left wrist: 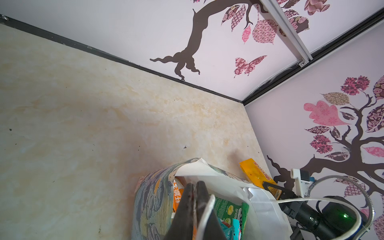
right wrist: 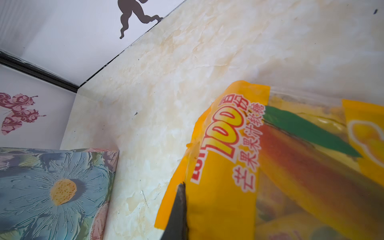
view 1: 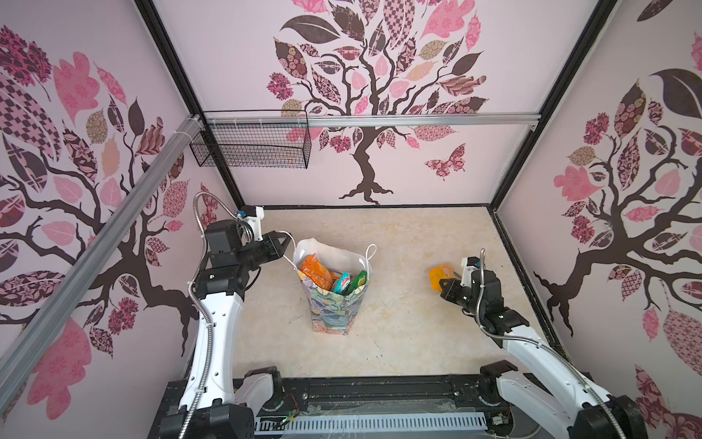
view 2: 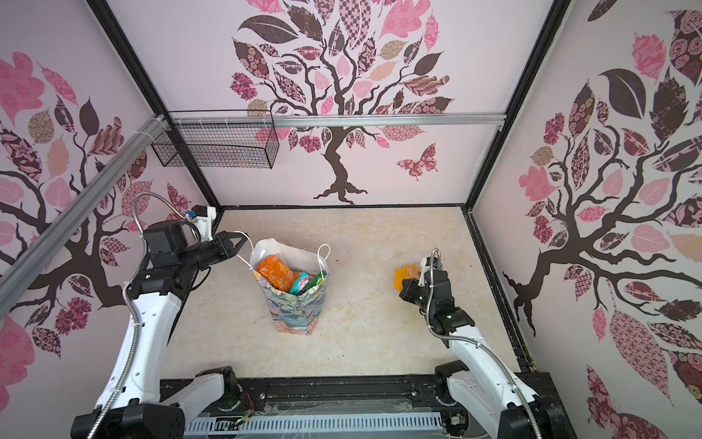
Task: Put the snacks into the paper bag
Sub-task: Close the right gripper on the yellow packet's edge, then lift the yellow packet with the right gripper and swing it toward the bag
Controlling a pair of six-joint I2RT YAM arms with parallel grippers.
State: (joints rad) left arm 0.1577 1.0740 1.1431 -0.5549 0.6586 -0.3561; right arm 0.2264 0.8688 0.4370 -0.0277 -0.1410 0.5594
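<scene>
The paper bag stands upright mid-table with its mouth open. Inside it show several snacks: an orange packet, a teal one and a green one. My left gripper is shut on the bag's white cord handle at the bag's left rim. To the right of the bag, my right gripper is shut on the edge of a yellow snack packet, held off the table. One of its fingers shows; the packet hides the other.
A black wire-mesh basket hangs on the rail at the back left wall. Patterned walls close in the marbled table on three sides. The black arm base runs along the front edge.
</scene>
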